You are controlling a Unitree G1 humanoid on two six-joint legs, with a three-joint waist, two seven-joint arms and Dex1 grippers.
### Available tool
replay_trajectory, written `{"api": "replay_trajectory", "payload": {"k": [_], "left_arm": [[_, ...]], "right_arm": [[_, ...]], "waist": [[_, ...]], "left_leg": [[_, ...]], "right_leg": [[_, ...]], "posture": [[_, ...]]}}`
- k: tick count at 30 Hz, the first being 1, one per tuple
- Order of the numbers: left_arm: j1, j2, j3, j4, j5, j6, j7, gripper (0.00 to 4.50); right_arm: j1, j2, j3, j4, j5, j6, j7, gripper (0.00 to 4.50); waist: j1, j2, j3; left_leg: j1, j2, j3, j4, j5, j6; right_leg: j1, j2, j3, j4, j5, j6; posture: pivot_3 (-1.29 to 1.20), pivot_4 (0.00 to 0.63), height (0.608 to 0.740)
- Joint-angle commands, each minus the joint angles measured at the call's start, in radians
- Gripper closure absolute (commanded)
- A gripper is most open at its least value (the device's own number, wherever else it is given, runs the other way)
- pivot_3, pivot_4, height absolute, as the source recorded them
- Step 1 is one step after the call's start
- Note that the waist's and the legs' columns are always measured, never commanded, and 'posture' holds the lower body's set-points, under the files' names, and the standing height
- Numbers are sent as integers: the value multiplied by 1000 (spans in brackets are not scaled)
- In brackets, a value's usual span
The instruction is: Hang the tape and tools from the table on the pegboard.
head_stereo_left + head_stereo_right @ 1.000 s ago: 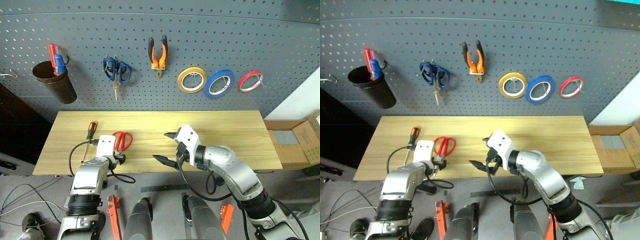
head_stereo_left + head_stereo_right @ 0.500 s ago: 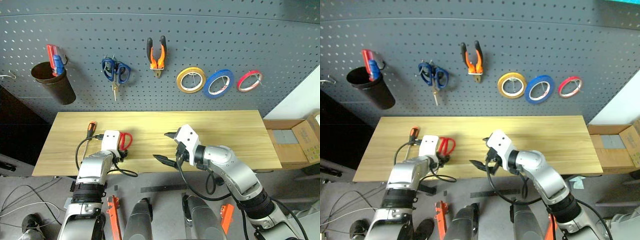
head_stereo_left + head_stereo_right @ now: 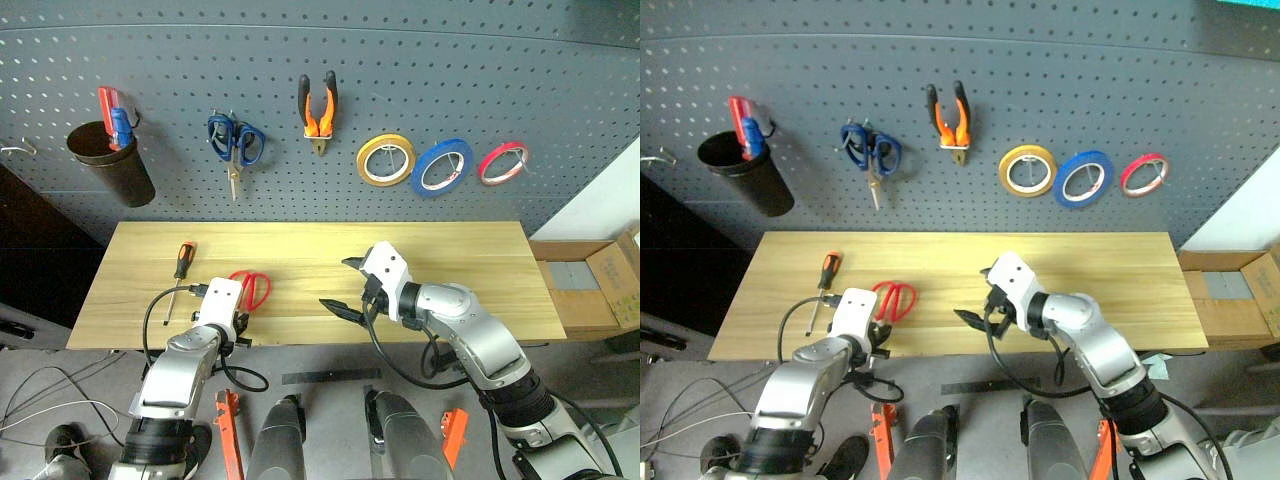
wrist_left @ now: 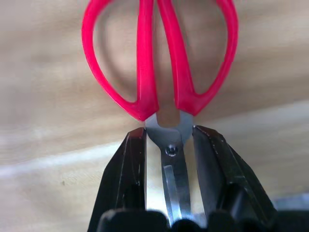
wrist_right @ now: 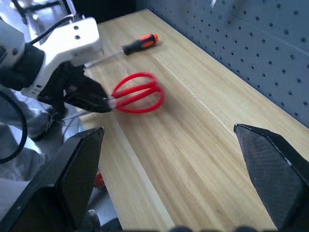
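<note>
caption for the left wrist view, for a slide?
Left gripper closed on the red-handled scissors at the pivot, handles pointing away over the wooden table.

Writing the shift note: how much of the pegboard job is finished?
Done: the blue tape and orange-handled pliers hang on the pegboard. In hand: the left gripper clamps the red scissors at the pivot, on the table. Left: hanging them, then the screwdriver. The right gripper is open, empty.
</note>
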Motion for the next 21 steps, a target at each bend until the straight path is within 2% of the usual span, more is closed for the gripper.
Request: {"api": "replay_trajectory", "payload": {"k": [1, 7, 10, 12, 16, 17, 18, 21], "left_arm": [[48, -23, 9, -142, 10, -188, 8, 3436], [137, -56, 31, -243, 44, -507, 37, 3436], [115, -67, 41, -204, 65, -631, 61, 3436], [73, -73, 61, -166, 85, -697, 99, 3436], [-29, -83, 110, -78, 89, -737, 156, 3436], [-51, -80, 116, -56, 91, -744, 162, 3436], [-69, -76, 117, -34, 92, -749, 160, 3436], [-130, -63, 99, 59, 85, -704, 129, 3436]], "right_arm": [[-34, -5, -63, 12, 51, -49, 51, 0], [-118, 0, -106, 57, 108, -65, 130, 0], [-150, 22, -152, 81, 164, -55, 149, 0], [-169, 36, -178, 92, 197, -47, 156, 0], [-187, 50, -174, 117, 193, -72, 156, 0], [-190, 54, -172, 120, 190, -75, 155, 0], [-193, 57, -170, 122, 187, -79, 155, 0], [-207, 68, -169, 134, 177, -94, 149, 0]], "waist": [[1, 0, -4], [-4, -3, -42], [-6, -3, -72], [-6, -3, -99], [-8, -5, -137], [-9, -4, -144], [-11, -4, -152], [-19, -4, -168]], "left_leg": [[0, 0, 0, 0, 0, 0], [0, 0, 3, 0, 0, 0], [1, 0, 3, 0, 0, 0], [1, 0, 3, 0, 0, 0], [6, 0, 3, 0, 0, 0], [12, 0, 4, 0, 0, 0], [18, 0, 4, 0, 0, -1], [22, 0, 5, 0, 0, -1]], "right_leg": [[0, 0, 0, 0, 0, 0], [0, -1, 0, -2, 4, -4], [0, 0, 0, -2, 3, -4], [1, 1, 0, -2, 3, -4], [7, 2, 0, -4, 4, 0], [14, 2, 0, -5, 4, -1], [20, 2, 0, -6, 3, -2], [23, 1, 0, -6, 1, -6]], "posture": [[-51, 173, 740], [-53, 106, 740], [-56, 51, 740], [-53, 36, 740], [-57, 7, 740], [-57, 7, 740], [-58, 5, 740], [-62, 0, 740]]}}
